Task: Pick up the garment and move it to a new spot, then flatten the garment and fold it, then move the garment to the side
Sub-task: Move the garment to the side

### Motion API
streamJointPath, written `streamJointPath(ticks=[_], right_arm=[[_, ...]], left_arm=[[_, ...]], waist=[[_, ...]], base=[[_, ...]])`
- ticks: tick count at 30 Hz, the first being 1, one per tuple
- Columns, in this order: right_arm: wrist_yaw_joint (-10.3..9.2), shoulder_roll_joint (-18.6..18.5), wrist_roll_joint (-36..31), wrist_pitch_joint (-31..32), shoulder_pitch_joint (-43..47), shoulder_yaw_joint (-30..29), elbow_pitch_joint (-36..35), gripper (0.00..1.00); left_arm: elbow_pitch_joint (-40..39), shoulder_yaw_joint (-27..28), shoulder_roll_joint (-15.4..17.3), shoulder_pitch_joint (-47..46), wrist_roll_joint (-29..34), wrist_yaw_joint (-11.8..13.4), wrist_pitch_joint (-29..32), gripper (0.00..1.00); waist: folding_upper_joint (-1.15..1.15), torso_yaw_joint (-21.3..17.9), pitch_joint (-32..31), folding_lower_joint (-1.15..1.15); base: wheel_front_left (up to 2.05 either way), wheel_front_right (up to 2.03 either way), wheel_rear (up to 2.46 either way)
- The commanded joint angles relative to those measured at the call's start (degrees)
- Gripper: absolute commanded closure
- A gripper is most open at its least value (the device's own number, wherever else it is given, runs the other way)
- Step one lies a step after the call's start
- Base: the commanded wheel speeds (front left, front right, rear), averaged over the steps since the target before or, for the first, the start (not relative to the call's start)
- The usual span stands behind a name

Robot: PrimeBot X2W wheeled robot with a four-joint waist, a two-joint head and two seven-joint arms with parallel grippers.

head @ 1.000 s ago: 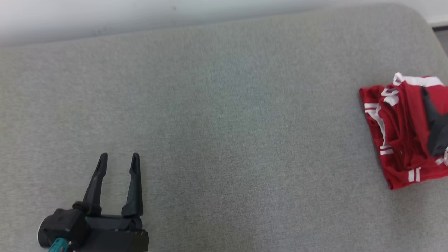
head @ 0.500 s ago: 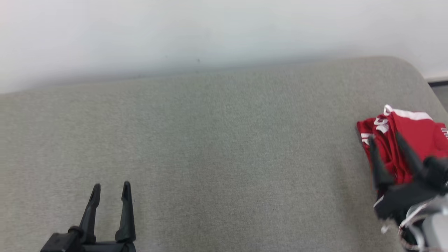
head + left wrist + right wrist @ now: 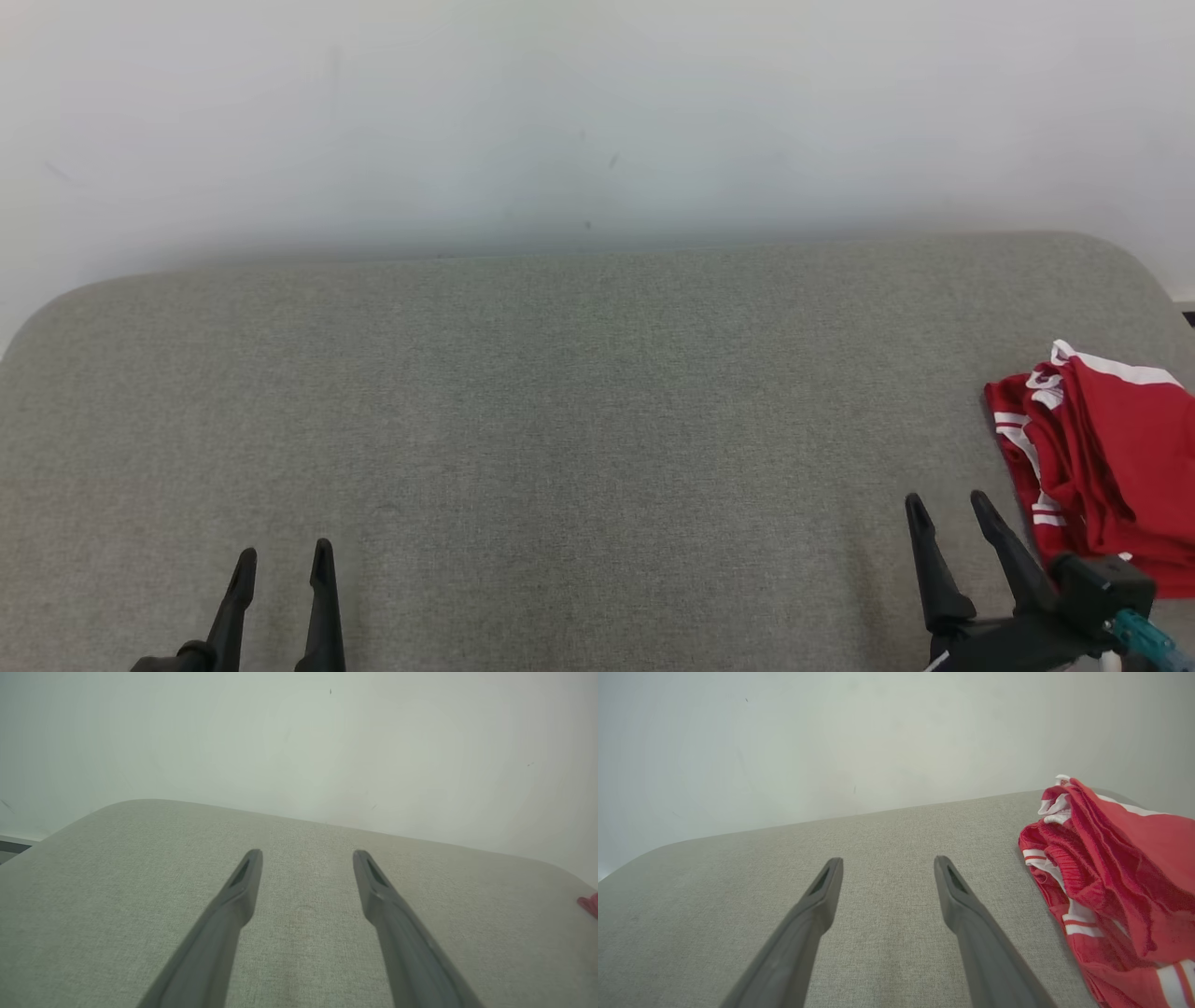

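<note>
My right hand [image 3: 946, 501] has withdrawn from the garment [image 3: 1111, 467], wide and empty like my left hand [image 3: 285, 552]; the task appears complete.

The surface [image 3: 560, 420] was coarse woven cloth — matt grey; the garment [image 3: 1111, 868] soft ribbed knit; the right pincer [image 3: 887, 860] smooth matt plastic.

The right pincer [image 3: 887, 860], two long dark fingers spread wide and empty, hovers over the grey fabric-covered bench [image 3: 738, 882]. A folded red garment with white stripes [image 3: 1111, 868] lies beside it, untouched, at the bench's far right corner.
</note>
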Motion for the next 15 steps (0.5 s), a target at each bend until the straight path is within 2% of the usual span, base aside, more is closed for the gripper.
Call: streamJointPath(ticks=[1, 15], right_arm=[[0.01, 0.3, -0.3, -0.3, 1.1, -0.5, 0.4, 0.0], [0.01, 1.6, -2.1, -0.4, 2.7, -1.5, 0.2, 0.0]], left_arm=[[0.6, 0.0, 0.0, 0.4, 0.1, -0.2, 0.0, 0.0], [2.0, 0.9, 0.0, 0.7, -0.2, -0.7, 0.0, 0.0]], waist=[[0.01, 0.7, -0.4, 0.01], [0.01, 0.0, -0.6, 0.01]], base=[[0.0, 0.0, 0.0], [0.0, 0.0, 0.0]])
